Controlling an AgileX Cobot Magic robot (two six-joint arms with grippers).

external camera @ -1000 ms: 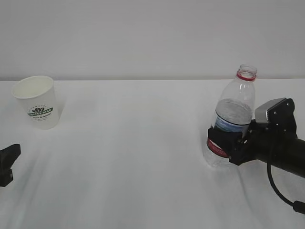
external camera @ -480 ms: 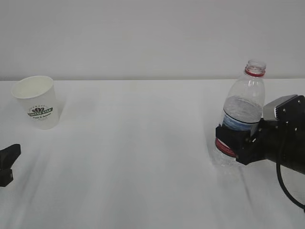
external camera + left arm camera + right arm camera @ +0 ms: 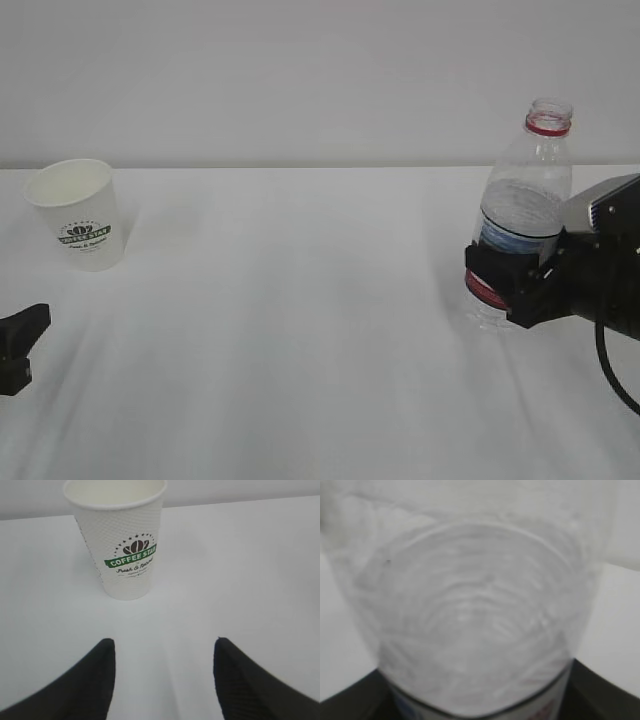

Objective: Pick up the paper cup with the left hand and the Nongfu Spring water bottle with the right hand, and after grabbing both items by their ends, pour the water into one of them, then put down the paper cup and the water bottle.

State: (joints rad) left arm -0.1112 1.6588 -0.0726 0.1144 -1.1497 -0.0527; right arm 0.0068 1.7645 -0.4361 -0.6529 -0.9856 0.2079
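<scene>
The Nongfu Spring water bottle [image 3: 520, 215] is shown upright at the right of the white table [image 3: 300, 330], clamped around its labelled lower body by the right hand [image 3: 510, 285], with its base seemingly just clear of the surface. The paper cup [image 3: 78, 213] is seen standing at the far left. It is faced, not touched, by the left hand [image 3: 162, 672], whose fingers are spread apart just short of it.

The paper cup [image 3: 121, 535] at upper left of the left wrist view has a finely dimpled, matt white wall. At right in the exterior view, the Nongfu Spring water bottle [image 3: 520, 215] is clear, glossy, ribbed plastic. The table [image 3: 300, 330] looks matt white and smooth.
</scene>
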